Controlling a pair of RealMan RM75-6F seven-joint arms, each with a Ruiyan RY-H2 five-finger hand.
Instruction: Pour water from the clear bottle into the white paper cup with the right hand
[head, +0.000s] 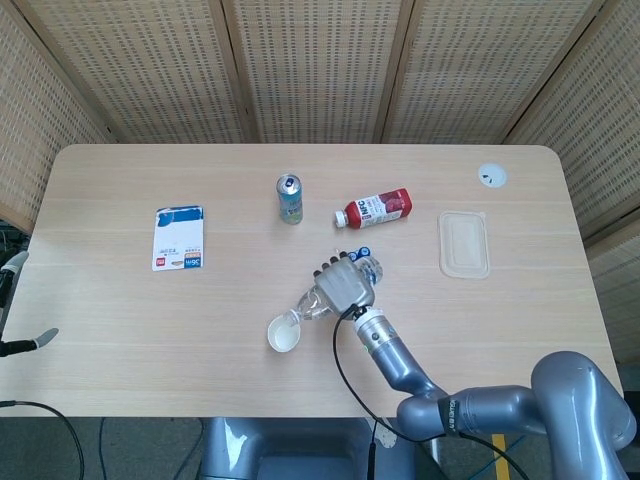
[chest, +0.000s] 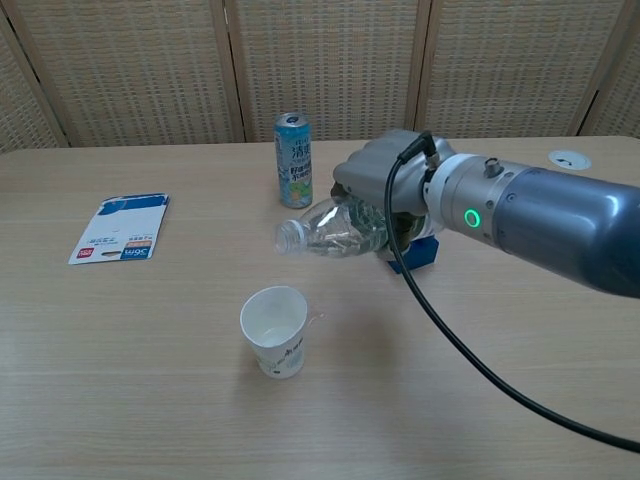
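My right hand (head: 344, 283) (chest: 380, 190) grips the clear bottle (head: 318, 300) (chest: 325, 228), which lies tipped nearly level above the table with its open neck pointing left. The neck hangs just above and slightly right of the white paper cup (head: 284, 334) (chest: 274, 330), which stands upright on the table. No stream of water is visible between them. At the far left edge of the head view, off the table, part of my left hand (head: 20, 300) shows with fingers apart and nothing in it.
A teal drink can (head: 289, 197) (chest: 293, 160) stands behind the bottle. A red-labelled bottle (head: 375, 208) lies on its side. A blue block (chest: 412, 255) sits under my right hand. A white and blue packet (head: 178, 237) (chest: 120, 228) lies left; a clear lid (head: 464, 243) and white disc (head: 491, 175) lie right.
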